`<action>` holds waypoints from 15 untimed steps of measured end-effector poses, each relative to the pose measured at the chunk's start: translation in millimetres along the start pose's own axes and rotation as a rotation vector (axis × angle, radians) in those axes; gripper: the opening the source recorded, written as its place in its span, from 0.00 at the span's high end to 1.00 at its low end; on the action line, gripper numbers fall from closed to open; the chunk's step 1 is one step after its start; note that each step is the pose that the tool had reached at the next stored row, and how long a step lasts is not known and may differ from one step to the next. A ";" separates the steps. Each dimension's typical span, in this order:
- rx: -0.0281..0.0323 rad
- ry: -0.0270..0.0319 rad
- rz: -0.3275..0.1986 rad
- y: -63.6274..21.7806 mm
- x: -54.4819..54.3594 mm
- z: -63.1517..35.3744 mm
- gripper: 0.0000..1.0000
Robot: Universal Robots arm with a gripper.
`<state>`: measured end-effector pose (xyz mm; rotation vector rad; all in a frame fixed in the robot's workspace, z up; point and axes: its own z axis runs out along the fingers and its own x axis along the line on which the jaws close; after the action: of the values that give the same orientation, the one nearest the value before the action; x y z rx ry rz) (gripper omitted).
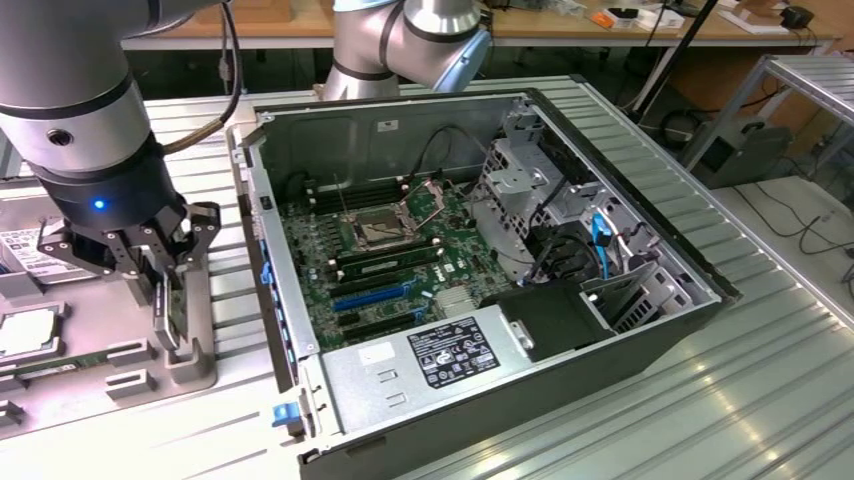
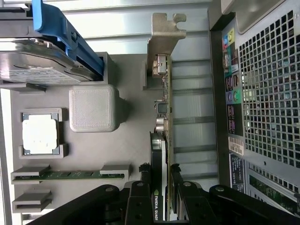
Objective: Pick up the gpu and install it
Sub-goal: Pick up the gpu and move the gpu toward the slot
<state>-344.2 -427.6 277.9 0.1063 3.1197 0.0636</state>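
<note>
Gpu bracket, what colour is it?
The gpu bracket is pale silvery metal, clearest in the wrist view.

The arm (image 1: 80, 110) stands at the exterior view's left, wrist (image 1: 100, 200) pointing straight down. The gripper (image 1: 156, 285) hangs vertical, its jaws closed on both faces of the upright gpu (image 1: 170, 322), dark fingers (image 2: 139, 206) pressed against it.

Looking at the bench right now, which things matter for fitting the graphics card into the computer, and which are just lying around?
For the job:
- graphics card, standing on edge in the gray tray
- gripper, down over the card
- open computer case

Just lying about, in the same tray:
- hard drive
- processor chip
- memory stick
</note>
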 end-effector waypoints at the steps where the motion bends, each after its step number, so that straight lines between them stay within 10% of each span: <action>1: 0.0000 0.0000 0.000 0.1 0.0 -0.9 0.73; 15: 0.0003 -0.0001 0.000 1.6 -0.2 -14.1 0.73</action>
<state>-344.2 -426.7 292.1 0.1063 3.1196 0.0631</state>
